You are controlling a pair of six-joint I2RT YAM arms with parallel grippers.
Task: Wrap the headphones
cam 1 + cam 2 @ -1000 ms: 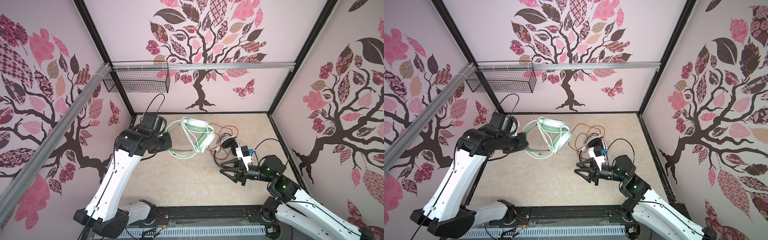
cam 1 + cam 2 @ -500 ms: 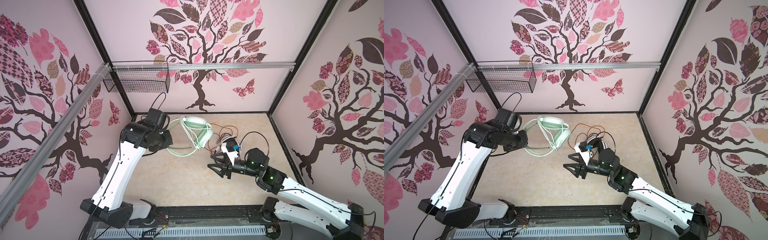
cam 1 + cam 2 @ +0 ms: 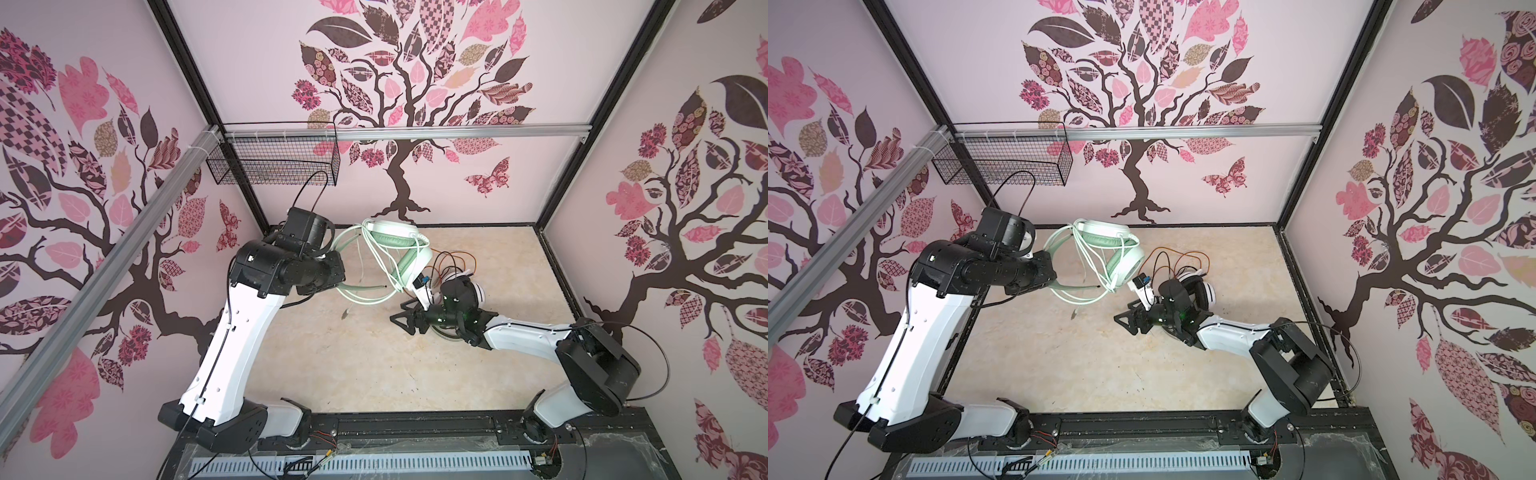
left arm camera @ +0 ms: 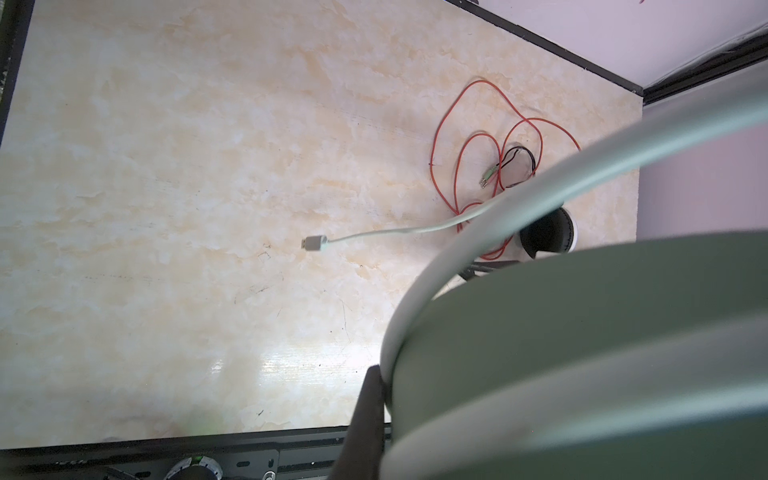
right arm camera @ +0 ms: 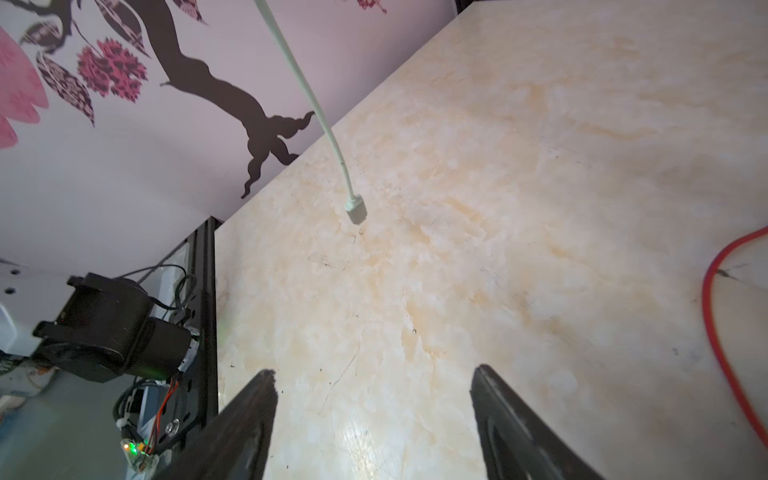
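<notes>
In both top views the mint-green headphones [image 3: 395,232] [image 3: 1104,230] hang above the table with their pale cord looped round them. My left gripper [image 3: 340,270] is shut on their headband [image 4: 582,332], which fills the left wrist view beside one dark finger [image 4: 365,415]. The cord's plug [image 3: 345,314] [image 5: 356,210] dangles just over the table. My right gripper [image 3: 400,325] [image 5: 372,372] stands open and empty low over the table, right of the plug. Behind it lie the white headphones [image 3: 480,293] with a black pad [image 4: 548,232] and a loose orange-red cord [image 4: 457,137].
A black wire basket [image 3: 274,160] hangs on the back wall at the left, under an aluminium rail [image 3: 457,132]. A black base rail [image 3: 415,428] runs along the table's front edge. Patterned walls close in three sides.
My right gripper has opened wider and reached left, low over the table, toward the dangling plug. The left arm has held the mint-green headphones nearly still.
</notes>
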